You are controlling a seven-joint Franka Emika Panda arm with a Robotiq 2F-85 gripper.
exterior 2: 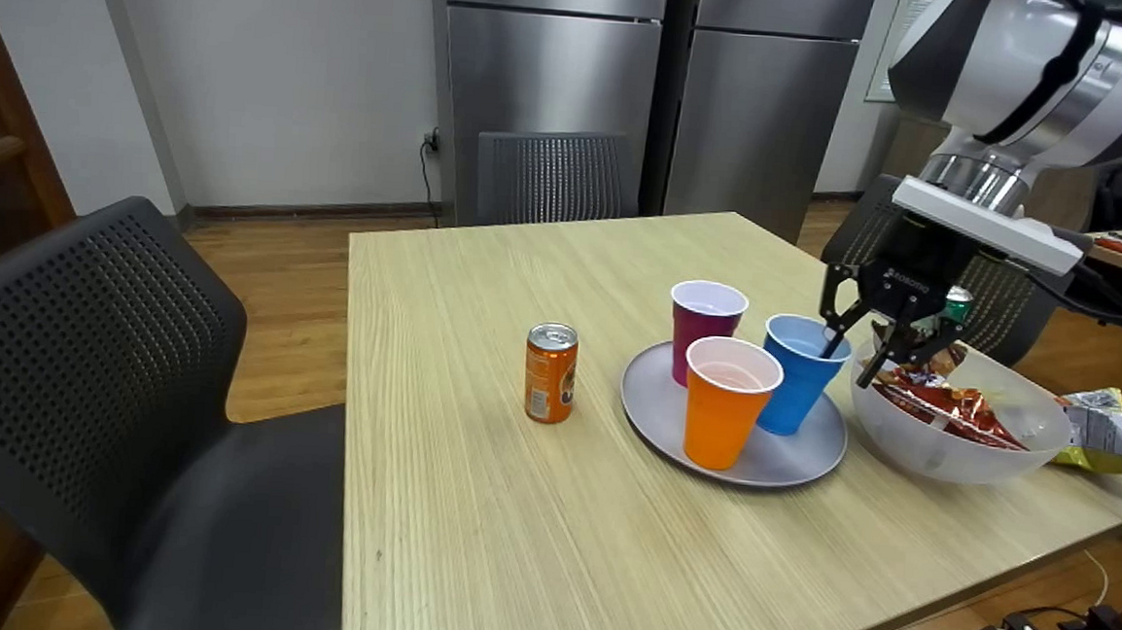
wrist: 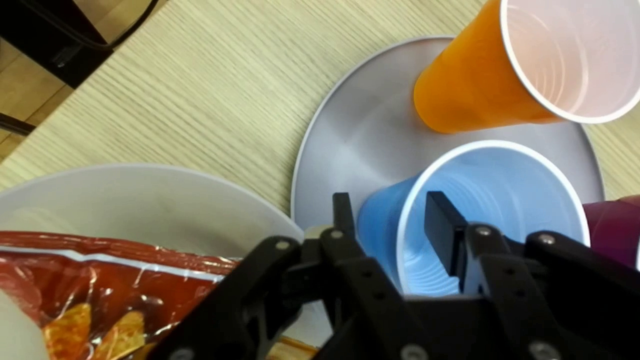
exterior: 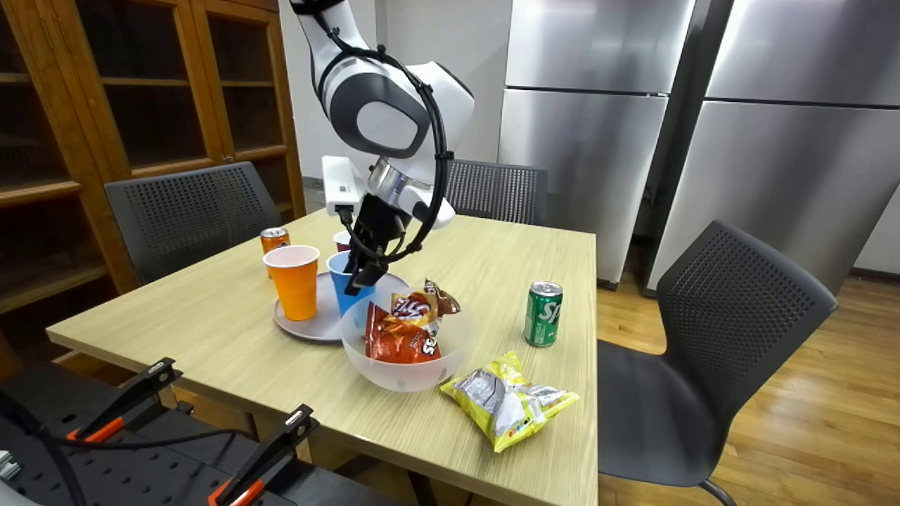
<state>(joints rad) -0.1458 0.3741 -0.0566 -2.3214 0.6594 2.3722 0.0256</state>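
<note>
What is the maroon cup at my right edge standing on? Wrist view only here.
Observer: In an exterior view the maroon cup stands on the plate.
Operator: Copy. Anything past the plate, on the side away from the bowl?
Observer: Yes, an orange can, upright on the table.
Operator: And on the bowl's far side from the blue cup?
Observer: A yellow snack bag lies beside the bowl.
</note>
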